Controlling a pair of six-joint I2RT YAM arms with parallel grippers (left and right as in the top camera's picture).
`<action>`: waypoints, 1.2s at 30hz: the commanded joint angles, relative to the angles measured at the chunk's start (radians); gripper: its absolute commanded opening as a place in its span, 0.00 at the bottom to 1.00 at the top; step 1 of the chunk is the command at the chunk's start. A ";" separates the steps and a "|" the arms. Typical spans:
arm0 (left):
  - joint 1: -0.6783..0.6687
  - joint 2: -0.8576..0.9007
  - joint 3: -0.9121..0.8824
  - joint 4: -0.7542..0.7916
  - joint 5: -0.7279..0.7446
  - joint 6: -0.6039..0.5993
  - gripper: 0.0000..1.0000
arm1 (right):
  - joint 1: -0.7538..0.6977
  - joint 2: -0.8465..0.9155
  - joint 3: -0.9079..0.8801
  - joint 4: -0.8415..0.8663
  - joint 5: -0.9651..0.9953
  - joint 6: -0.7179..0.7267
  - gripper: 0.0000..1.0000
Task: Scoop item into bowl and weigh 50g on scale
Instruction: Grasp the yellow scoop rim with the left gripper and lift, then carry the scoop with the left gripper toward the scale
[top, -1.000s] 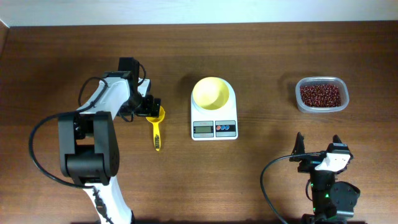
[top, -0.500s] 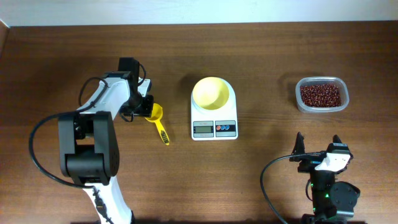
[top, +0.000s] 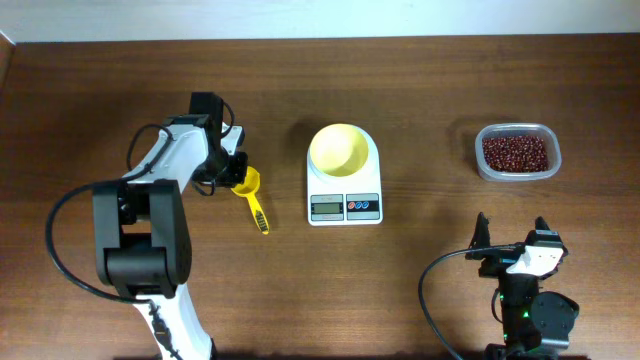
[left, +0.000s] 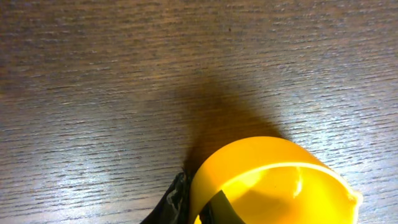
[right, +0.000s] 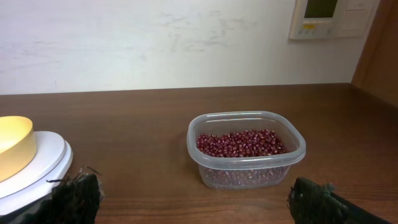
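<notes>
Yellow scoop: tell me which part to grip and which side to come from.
Grip the yellow scoop by the rim of its cup, from straight above, one finger inside the cup and one outside.

The table (top: 330, 290) is big, brown and made of wood, with thin dark lines running along it. Behind the table stands a plain white wall (right: 143, 43) with a few faint marks. High on that wall, above the table's right end, hangs a small white box (right: 323, 18) with a little screen. Right of the table is a brown wooden panel (right: 380, 50). Soft light shines on the table top.
</notes>
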 joint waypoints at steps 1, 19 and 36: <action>0.000 0.016 -0.025 -0.004 -0.014 -0.003 0.00 | 0.008 -0.010 -0.008 -0.003 0.009 0.005 0.99; 0.000 0.000 0.218 -0.256 -0.003 -0.003 0.00 | 0.008 -0.011 -0.008 -0.003 0.009 0.005 0.99; -0.010 -0.084 0.580 -0.524 0.180 -0.014 0.00 | 0.008 -0.011 -0.008 -0.003 0.009 0.005 0.99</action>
